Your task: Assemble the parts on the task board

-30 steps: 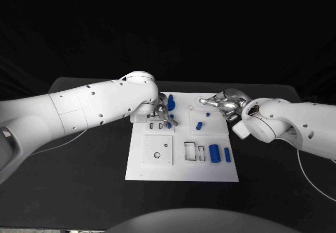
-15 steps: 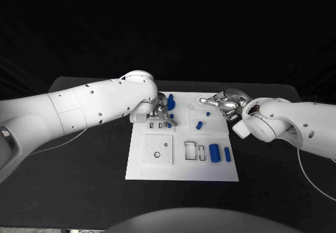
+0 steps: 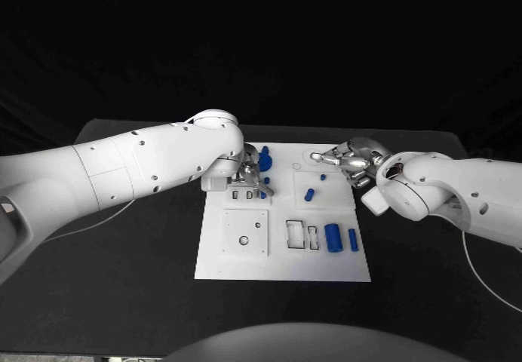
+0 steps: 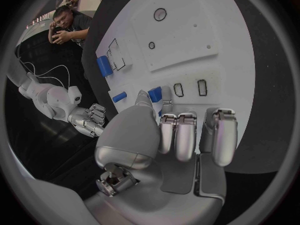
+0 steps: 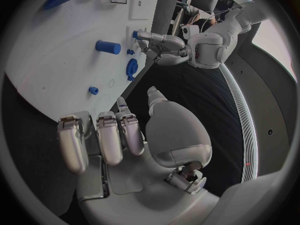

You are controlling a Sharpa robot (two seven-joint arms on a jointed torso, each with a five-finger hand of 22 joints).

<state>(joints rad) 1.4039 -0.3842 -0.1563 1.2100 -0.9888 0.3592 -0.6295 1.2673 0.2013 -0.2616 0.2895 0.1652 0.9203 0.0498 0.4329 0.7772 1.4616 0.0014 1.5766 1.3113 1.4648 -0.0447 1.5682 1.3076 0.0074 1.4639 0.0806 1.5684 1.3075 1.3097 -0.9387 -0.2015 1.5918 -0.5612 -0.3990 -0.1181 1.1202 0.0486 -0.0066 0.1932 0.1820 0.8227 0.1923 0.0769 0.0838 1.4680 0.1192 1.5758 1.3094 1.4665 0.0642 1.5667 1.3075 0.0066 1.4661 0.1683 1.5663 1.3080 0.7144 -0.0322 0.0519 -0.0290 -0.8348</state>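
left hand (image 4: 164, 135) pinches blue part (image 4: 155, 94) | over task board (image 4: 219, 50)

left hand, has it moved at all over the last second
No. In the head view the left hand sits at the same spot over the board's far left part, beside the same slots, as before.

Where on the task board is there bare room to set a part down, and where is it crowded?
The near strip of the task board, below the square plate and the two blue cylinders, is bare. The far end is crowded: the left hand, the right hand and small blue parts.
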